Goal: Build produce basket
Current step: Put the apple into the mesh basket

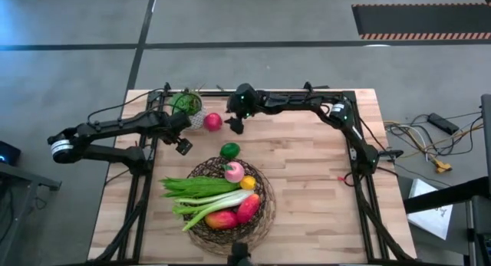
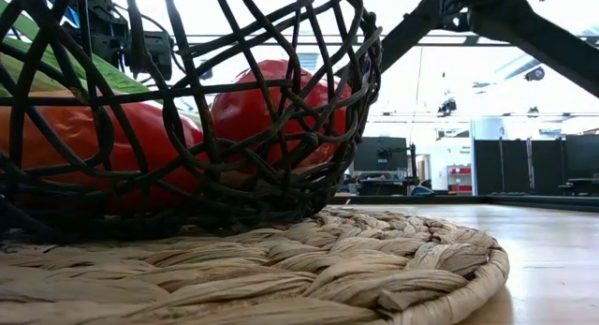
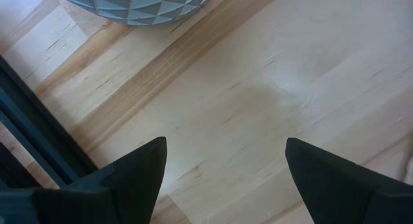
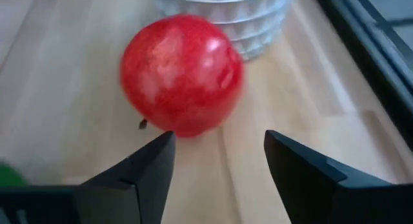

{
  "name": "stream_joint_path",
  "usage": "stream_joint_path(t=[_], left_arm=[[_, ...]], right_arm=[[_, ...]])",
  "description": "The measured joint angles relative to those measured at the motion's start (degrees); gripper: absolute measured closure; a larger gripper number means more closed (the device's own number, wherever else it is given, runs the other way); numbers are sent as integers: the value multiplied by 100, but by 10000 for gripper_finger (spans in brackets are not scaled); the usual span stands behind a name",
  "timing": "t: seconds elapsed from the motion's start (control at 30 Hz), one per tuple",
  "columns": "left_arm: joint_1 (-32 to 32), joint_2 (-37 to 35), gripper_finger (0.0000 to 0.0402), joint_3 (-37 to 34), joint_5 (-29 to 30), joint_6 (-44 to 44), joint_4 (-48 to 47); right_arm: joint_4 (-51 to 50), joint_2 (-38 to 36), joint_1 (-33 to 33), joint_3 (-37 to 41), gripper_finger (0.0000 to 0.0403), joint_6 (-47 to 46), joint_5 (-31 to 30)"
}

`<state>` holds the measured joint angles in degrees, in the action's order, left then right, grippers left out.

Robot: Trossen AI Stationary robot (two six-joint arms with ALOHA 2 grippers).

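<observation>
You are looking at a pale butcher-block table (image 1: 307, 182) set on a grey floor, with a black strip edged in red-and-white hazard stripes at the upper right of the high view and loose cables on the floor at the right. The low view looks across the wood into a bright room with dark partitions and monitors far behind. In the lower centre of the high view the dark wicker basket (image 1: 265, 212) sits on a round woven straw mat (image 2: 374, 269); inside it lie the long green leafy bunch (image 1: 201, 188), the white-green leek (image 1: 211, 205), two red-orange fruits (image 1: 247, 208), the small yellow lemon (image 1: 248, 182) and the pink peach (image 1: 234, 172). The green lime (image 1: 229, 150) rests on the table just above the basket's rim, outside it. The red apple (image 1: 212, 122) lies on the table in the upper centre, just beside the white plant pot (image 1: 195, 119) holding a green potted plant (image 1: 185, 103). Your right claw (image 1: 235, 126) hangs just right of the apple, fingers about half open and holding nothing; in its wrist view the apple fills the space ahead of the released fingers (image 4: 139, 175). Your left claw (image 1: 183, 146) is below the pot, also released and empty over bare wood, with the pot's ribbed wall (image 3: 139, 4) just ahead.
</observation>
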<state>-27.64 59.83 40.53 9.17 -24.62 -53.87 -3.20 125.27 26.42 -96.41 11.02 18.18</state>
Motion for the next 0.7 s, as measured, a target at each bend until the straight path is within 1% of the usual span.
stream_joint_path(t=[0.17, 0.27, 0.37, 0.57, 0.63, 0.7], left_arm=[[0, 0, 102, 0, 0, 0, 0], [0, 0, 102, 0, 0, 0, 0], [0, 0, 102, 0, 0, 0, 0], [0, 0, 102, 0, 0, 0, 0], [0, 0, 102, 0, 0, 0, 0], [0, 0, 102, 0, 0, 0, 0]], right_arm=[[-163, -13, -173, -139, 181, 501, -27], [-381, -17, -252, -307, 169, 651, -17], [-421, -20, -291, -415, 136, 621, 30], [-403, -18, -291, -471, 45, 604, 25], [-341, 51, -291, -529, 27, 493, 27], [-273, 238, -302, -704, 20, 393, 30]])
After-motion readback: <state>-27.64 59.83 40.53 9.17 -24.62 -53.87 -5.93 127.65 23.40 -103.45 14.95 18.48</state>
